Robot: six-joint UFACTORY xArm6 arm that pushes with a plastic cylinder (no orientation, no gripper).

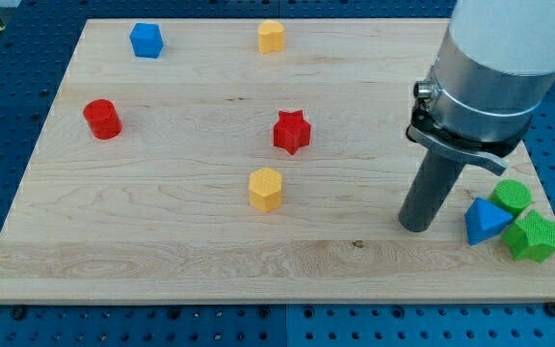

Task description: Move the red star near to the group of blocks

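Observation:
The red star [292, 131] lies near the middle of the wooden board [191, 246]. A group of three blocks sits at the view's lower right: a blue triangular block [485, 222], a green cylinder [513, 197] and a green star-like block [532, 237]. My tip [415, 226] rests on the board just left of the blue triangular block and well to the right of and below the red star, touching neither.
A yellow hexagonal block [266, 189] lies below the red star. A red cylinder [102, 119] is at the left. A blue block [146, 40] and a yellow block [272, 37] sit near the top edge. The board's right edge runs beside the group.

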